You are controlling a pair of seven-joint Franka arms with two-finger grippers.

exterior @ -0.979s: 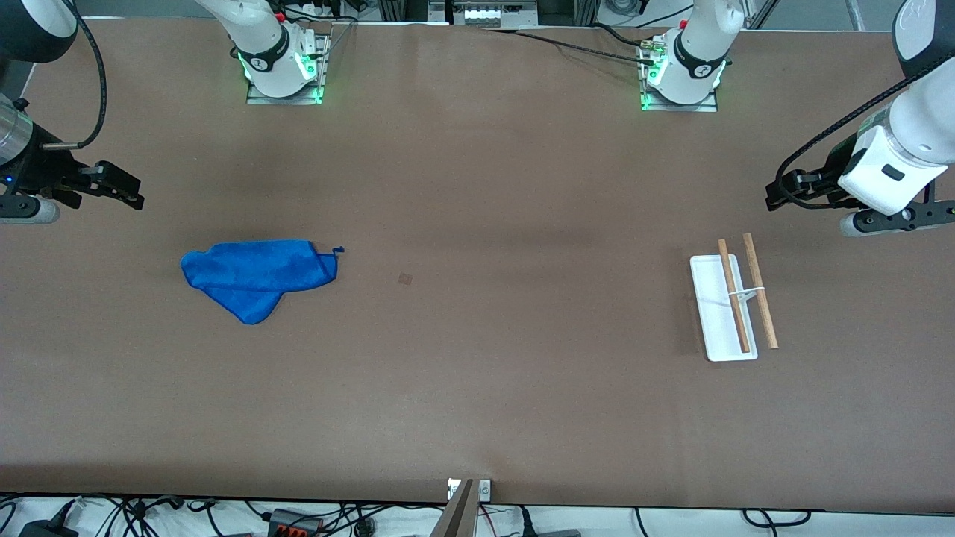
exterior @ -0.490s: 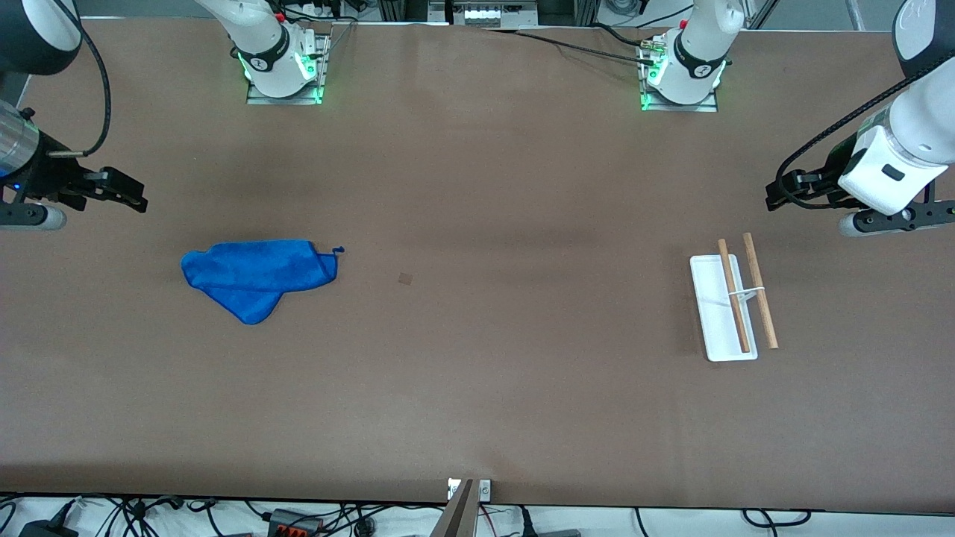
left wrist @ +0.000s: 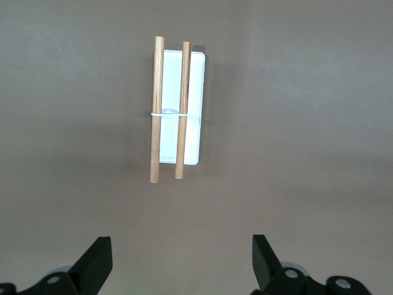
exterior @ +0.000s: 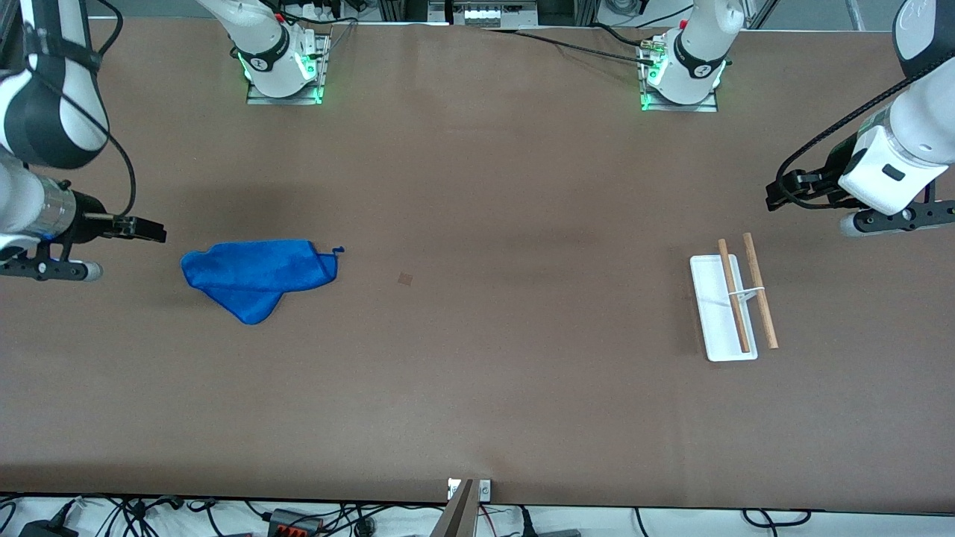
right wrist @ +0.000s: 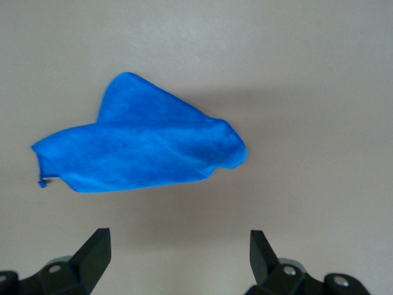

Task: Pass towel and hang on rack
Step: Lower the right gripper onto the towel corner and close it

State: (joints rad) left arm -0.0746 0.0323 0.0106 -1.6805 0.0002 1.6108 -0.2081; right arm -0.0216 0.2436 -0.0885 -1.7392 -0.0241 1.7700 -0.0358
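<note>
Lying crumpled on the brown table (exterior: 477,388) toward the right arm's end, the blue towel (exterior: 256,274) is folded over itself, with a small loop tag sticking out at one corner. Nothing touches it. The right gripper (exterior: 153,230) hangs in the air just off the towel's edge, at the table's outer end, and its wrist view shows both black fingers (right wrist: 92,252) spread wide with bare tabletop between them and the towel (right wrist: 138,146) ahead of them, gripping nothing.

Well apart, toward the left arm's end, stands the rack (exterior: 731,304): a flat white base with two wooden rods held side by side above it on a thin white support. The left gripper (exterior: 777,195) waits in the air near it, over open table farther from the front camera than the rack. Its jaws are also wide apart and empty, the rack (left wrist: 175,110) showing between the fingertips (left wrist: 97,261) in the left wrist view.

Between towel and rack the table carries only a small dark square mark (exterior: 405,279) (a patch or a stain, I cannot say which). Both arms are cut off at the picture's edges, so their upper links are mostly out of sight. Cables (exterior: 298,518) trail along the near edge.
</note>
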